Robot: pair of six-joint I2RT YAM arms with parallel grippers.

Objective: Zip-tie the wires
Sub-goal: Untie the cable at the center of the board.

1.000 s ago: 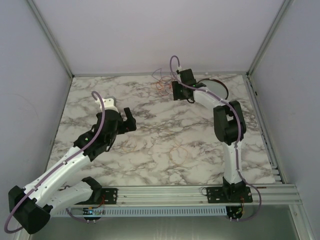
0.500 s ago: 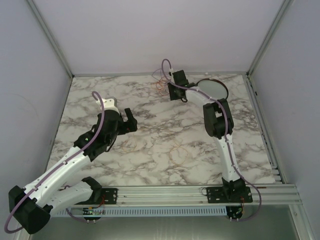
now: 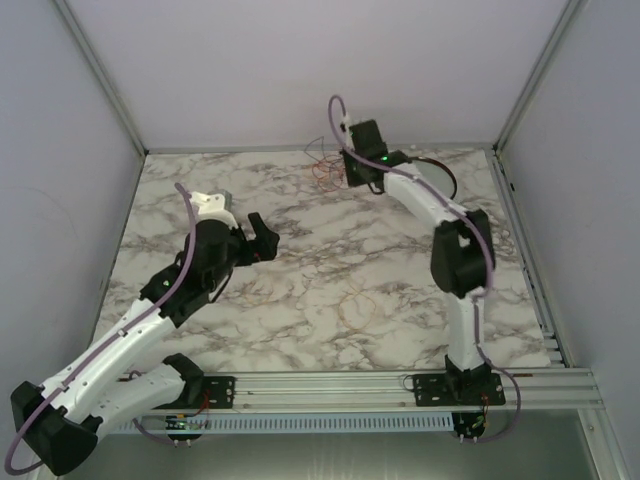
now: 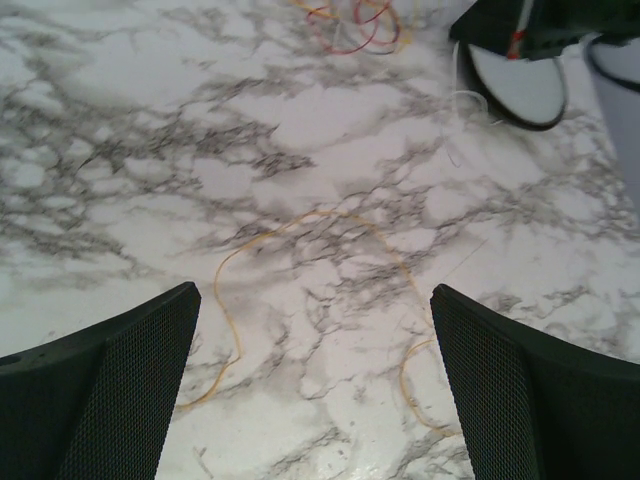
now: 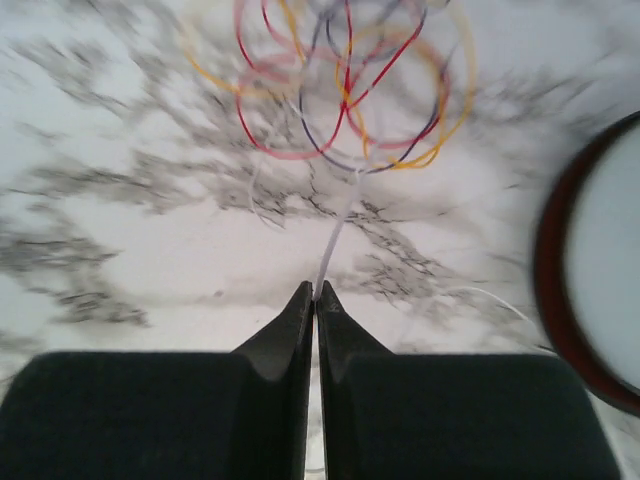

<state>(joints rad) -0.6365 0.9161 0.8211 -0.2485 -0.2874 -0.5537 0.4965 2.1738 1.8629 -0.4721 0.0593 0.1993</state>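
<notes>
The wires (image 5: 345, 90) lie as a loose bunch of red, orange, yellow and dark loops at the back of the marble table (image 3: 322, 165), also seen at the top of the left wrist view (image 4: 350, 20). A thin white zip-tie strip (image 5: 333, 235) runs from that bunch into my right gripper (image 5: 315, 290), which is shut on its end. From above, the right gripper (image 3: 350, 172) sits just right of the bunch. My left gripper (image 4: 312, 300) is wide open with nothing in it, hovering over the table's left middle (image 3: 262, 235).
A single loose orange wire (image 4: 300, 215) curls on the marble mid-table (image 3: 355, 300), below the left gripper. A dark-rimmed round white dish (image 3: 452, 180) stands at the back right, close to the right gripper (image 5: 548, 250). Walls enclose the table.
My right gripper has closed from partly open onto the white strip, and its arm shifted by the wires. The left arm has turned slightly, still open.
</notes>
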